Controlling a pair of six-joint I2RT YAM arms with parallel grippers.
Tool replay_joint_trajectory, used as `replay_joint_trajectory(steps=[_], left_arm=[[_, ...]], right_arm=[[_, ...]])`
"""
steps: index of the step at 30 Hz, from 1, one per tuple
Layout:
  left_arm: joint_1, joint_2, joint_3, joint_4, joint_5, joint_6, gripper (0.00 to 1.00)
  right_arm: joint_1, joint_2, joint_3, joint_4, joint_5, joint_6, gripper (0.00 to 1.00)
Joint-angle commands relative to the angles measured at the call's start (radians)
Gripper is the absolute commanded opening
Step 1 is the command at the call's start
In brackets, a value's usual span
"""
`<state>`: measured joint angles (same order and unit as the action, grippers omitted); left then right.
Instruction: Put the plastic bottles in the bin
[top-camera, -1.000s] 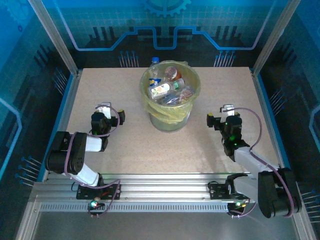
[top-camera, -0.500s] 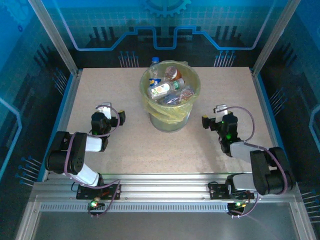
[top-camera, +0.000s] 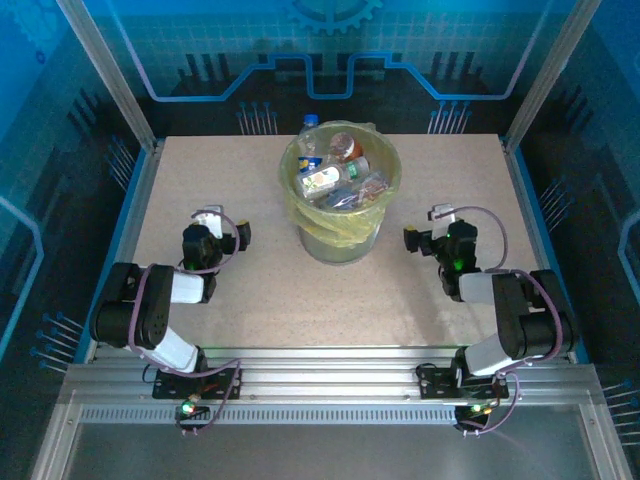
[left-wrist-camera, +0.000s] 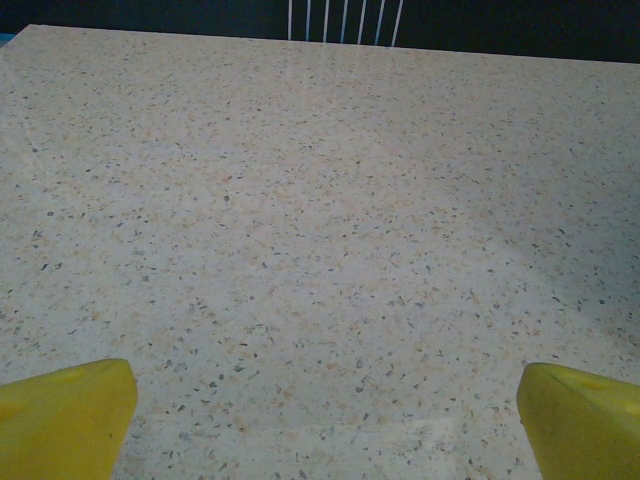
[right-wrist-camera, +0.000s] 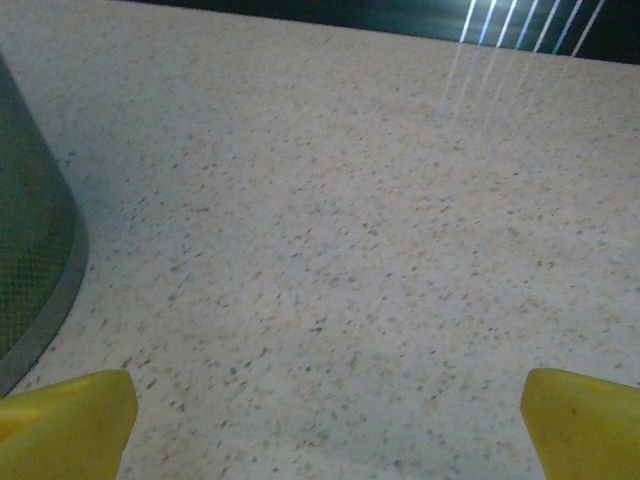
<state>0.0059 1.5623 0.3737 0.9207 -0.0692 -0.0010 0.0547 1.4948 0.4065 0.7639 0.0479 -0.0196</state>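
The bin (top-camera: 338, 238), a round bucket lined with a yellow-green bag, stands at the middle of the table. Several plastic bottles (top-camera: 335, 178) lie piled inside it, with white, green, orange and red-brown labels. A blue-capped bottle (top-camera: 310, 126) pokes up at the bin's far rim; whether it is inside or behind I cannot tell. My left gripper (top-camera: 225, 224) rests low to the left of the bin, open, its yellow fingertips (left-wrist-camera: 62, 420) wide apart over bare table. My right gripper (top-camera: 425, 226) sits to the right of the bin, open, with nothing between its fingertips (right-wrist-camera: 585, 425). The bin's wall (right-wrist-camera: 30, 250) shows at the left of the right wrist view.
The speckled beige tabletop (top-camera: 260, 290) is framed by metal posts and blue panels. Its far edge (left-wrist-camera: 330, 40) shows ahead of the left gripper. The arms' bases sit on the aluminium rail (top-camera: 320, 385) at the near edge.
The right arm has folded back toward its base, and its gripper has shifted a little to the left, closer to the bin. The left arm has stayed still.
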Motion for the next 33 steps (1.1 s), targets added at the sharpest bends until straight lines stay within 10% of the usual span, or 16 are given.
replay_joint_trajectory(steps=[1,33], left_arm=[[0.006,-0.011,0.007,0.0,0.021,-0.012,0.99],[0.0,-0.01,-0.067,0.138,0.091,0.019,0.99]], right_arm=[[-0.009,0.012,0.021,0.001,-0.018,0.017,1.0],[-0.001,0.012,0.023,-0.002,-0.006,0.011,1.0]])
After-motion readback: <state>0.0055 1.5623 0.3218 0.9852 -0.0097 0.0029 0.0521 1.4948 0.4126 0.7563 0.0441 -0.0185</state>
